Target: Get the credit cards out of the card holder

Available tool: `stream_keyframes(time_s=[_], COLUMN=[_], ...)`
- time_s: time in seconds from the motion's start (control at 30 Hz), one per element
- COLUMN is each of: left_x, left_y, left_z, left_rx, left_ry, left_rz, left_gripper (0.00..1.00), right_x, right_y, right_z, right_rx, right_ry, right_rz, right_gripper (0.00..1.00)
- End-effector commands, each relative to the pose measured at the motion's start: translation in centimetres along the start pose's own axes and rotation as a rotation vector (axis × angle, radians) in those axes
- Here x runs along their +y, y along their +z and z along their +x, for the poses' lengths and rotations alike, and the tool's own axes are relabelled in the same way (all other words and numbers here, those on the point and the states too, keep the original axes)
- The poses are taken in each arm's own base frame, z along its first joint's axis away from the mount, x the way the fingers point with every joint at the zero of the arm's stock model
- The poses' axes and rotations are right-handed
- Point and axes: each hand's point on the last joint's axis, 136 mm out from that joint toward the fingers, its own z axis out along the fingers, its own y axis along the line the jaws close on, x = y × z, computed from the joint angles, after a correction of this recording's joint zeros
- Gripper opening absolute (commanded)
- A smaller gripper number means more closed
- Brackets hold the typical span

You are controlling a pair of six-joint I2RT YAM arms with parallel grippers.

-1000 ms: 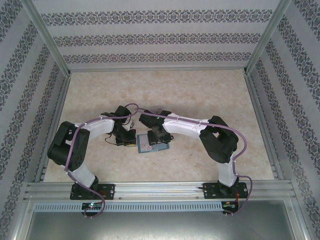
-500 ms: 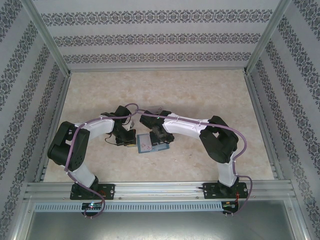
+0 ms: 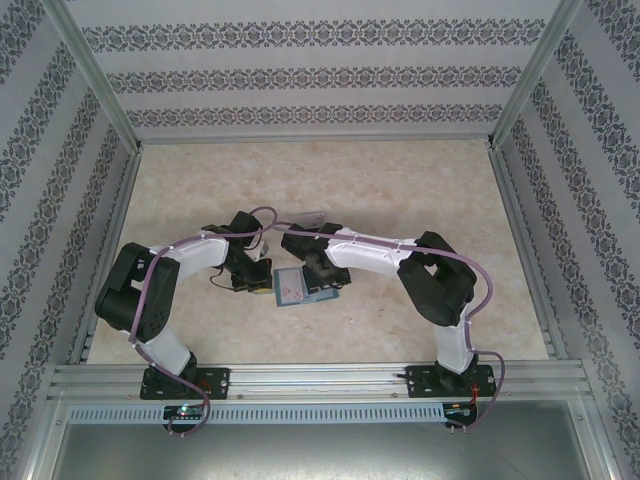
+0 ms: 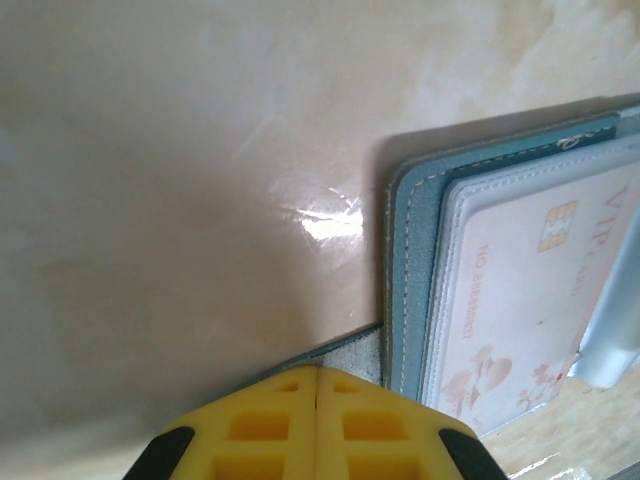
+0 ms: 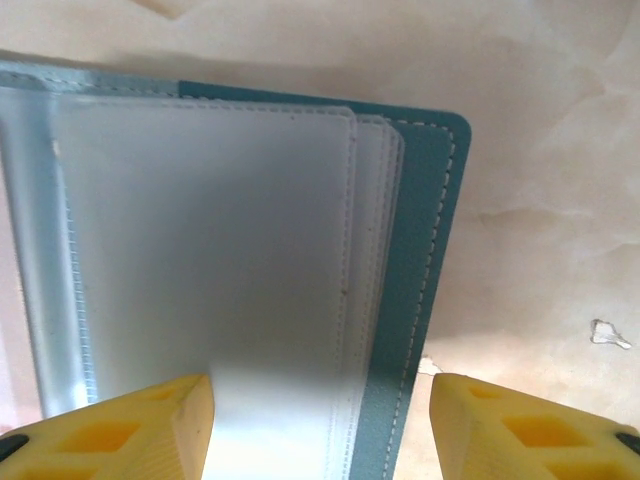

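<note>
Open card holder (image 3: pixel 300 288) on desk (image 3: pixel 400 190). Nearer: right end effector (image 5: pixel 320 395), released, jaws astride clear sleeves (image 5: pixel 210 240). Clenched left end effector (image 4: pixel 316 385) at holder's strap; pale card (image 4: pixel 520 290) toward its 2 o'clock, long axis roughly 12-to-6.

A beige marbled table (image 3: pixel 400 190) sits inside damask-patterned walls (image 3: pixel 320 75) and an aluminium rail (image 3: pixel 320 378); a small pale fleck (image 5: pixel 606 334), possibly a scrap of film, lies on its surface.

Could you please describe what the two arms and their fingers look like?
Both the left arm and right arm have white links, black joints and bases, and a purple cable. Their fingers are yellow with square recesses and black backing.
</note>
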Motion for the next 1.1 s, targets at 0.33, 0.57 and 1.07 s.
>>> stream_keyframes(time_s=[0.33, 0.57, 1.07], left_x=[1.4, 1.0, -2.9], left_y=[1.4, 1.0, -1.6], left_z=[1.3, 0.8, -1.1], left_rx=[0.069, 0.052, -0.001], left_ry=[0.000, 0.005, 0.065], left_rz=[-0.056, -0.048, 0.016], left_gripper=[0.05, 0.05, 0.05], right_x=[-2.8, -2.1, -0.5], right_y=[2.2, 1.7, -0.2], right_z=[1.6, 1.6, 1.1], right_rx=[0.054, 0.053, 0.023], right_ry=[0.005, 0.014, 0.044], right_rz=[0.094, 0.046, -0.077], right_gripper=[0.56, 0.54, 0.49])
